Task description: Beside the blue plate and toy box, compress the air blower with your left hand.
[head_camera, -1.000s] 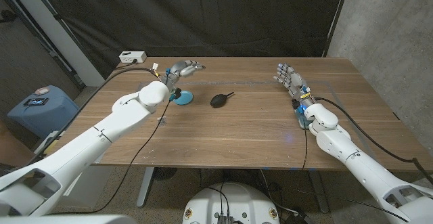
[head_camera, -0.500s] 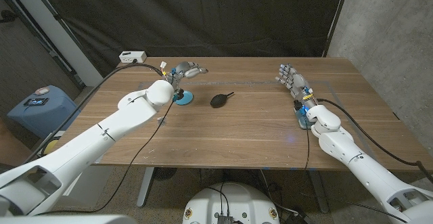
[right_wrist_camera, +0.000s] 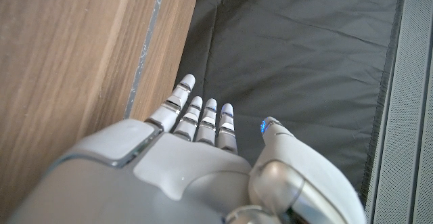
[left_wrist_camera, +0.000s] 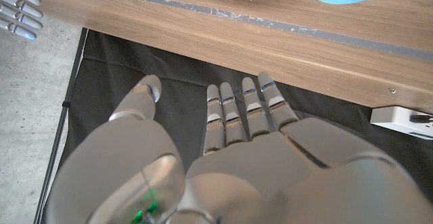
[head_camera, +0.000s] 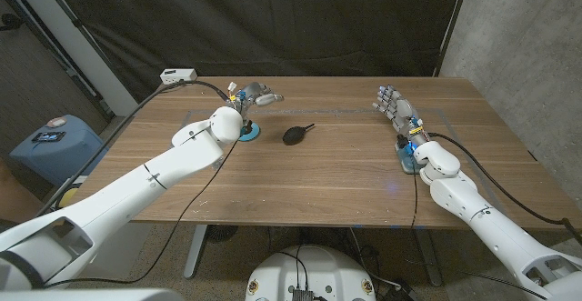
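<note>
Blue plate [head_camera: 247,134] just behind left hand's wrist: near half hidden by left arm in head view; cut by frame edge in left wrist view. Left hand [head_camera: 256,93]: small in head view, finger pose hard to read there. Right hand [head_camera: 391,106]: fingertips alone at corner of left wrist view, rest cut off. Air blower [head_camera: 295,135], between hands: nozzle tip too small to make out.
</note>
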Robot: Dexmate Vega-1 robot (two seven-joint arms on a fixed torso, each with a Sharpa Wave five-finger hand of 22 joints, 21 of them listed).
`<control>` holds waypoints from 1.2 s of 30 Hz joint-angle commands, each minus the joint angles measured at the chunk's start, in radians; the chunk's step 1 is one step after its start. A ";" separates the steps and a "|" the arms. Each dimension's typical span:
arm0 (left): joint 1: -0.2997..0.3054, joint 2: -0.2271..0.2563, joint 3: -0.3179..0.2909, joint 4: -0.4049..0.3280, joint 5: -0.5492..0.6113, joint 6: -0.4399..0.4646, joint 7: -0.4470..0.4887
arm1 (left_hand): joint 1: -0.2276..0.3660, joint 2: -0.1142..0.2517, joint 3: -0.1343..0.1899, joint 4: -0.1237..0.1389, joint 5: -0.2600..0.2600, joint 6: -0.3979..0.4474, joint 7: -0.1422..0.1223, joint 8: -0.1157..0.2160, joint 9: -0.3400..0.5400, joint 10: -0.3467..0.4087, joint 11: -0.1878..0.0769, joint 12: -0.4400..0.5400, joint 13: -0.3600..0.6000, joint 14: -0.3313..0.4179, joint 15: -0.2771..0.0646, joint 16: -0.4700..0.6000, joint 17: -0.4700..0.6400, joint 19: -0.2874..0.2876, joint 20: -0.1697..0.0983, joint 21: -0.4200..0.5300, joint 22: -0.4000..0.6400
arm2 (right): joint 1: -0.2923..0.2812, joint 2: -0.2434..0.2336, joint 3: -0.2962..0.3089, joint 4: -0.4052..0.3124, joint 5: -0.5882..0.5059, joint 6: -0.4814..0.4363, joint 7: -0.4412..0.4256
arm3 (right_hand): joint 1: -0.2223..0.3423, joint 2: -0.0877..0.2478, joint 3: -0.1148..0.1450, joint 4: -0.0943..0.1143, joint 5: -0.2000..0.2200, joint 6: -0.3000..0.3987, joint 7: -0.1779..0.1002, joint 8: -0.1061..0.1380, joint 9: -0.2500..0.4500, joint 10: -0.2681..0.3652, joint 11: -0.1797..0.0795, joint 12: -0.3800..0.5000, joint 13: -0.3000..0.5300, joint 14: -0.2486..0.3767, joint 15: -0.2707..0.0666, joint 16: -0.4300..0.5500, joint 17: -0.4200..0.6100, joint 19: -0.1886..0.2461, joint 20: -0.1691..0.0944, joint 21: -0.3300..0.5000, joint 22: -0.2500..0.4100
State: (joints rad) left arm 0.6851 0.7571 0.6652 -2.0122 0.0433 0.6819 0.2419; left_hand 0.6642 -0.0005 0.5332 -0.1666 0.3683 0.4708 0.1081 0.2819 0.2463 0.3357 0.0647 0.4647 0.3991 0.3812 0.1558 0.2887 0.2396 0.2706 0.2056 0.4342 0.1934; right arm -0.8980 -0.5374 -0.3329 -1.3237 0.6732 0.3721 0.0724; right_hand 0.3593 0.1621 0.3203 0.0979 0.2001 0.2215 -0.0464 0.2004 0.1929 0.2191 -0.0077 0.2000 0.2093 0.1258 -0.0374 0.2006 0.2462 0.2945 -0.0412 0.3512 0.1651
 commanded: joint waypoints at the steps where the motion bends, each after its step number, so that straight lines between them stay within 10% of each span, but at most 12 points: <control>1: -0.041 -0.039 0.063 -0.016 0.090 0.105 -0.007 | 0.026 -0.007 -0.006 0.000 0.018 0.034 0.003 0.015 0.012 0.034 -0.009 0.033 0.024 0.024 0.015 0.001 -0.001 0.024 0.006 0.010 0.003 | 0.007 0.004 0.004 0.020 0.007 0.008 0.012 | 0.000 -0.004 0.011 0.002 -0.004 0.004 0.002 0.001 0.004 0.002 0.004 0.004 -0.001 0.006 -0.026 0.007 -0.001 0.009 -0.026 -0.004 0.004; 36: -0.188 -0.084 0.257 -0.011 0.199 0.323 -0.132 | 0.036 -0.023 -0.026 0.014 0.056 0.060 0.063 0.012 0.032 0.052 0.047 0.090 0.074 0.061 0.041 -0.019 -0.013 0.051 0.010 0.010 0.004 | 0.025 0.005 0.012 0.070 0.031 0.024 0.068 | -0.001 -0.005 0.018 -0.005 -0.006 0.006 0.006 0.001 0.004 0.001 0.005 0.004 -0.001 0.006 -0.023 0.009 -0.005 0.016 -0.022 -0.018 0.004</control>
State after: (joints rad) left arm 0.5577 0.6872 0.8496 -2.0290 0.2163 0.9462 0.1624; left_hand 0.6911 -0.0195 0.5127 -0.1543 0.4181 0.5359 0.1648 0.2977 0.2767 0.3928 0.1038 0.5518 0.4663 0.4402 0.1851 0.2758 0.2231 0.3289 0.2142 0.4453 0.1931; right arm -0.8775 -0.5377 -0.3231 -1.2688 0.6969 0.3855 0.1252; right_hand 0.3593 0.1622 0.3313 0.0952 0.1961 0.2215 -0.0464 0.2004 0.1930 0.2152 -0.0038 0.2000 0.2043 0.1257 -0.0374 0.2006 0.2416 0.2994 -0.0393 0.3360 0.1651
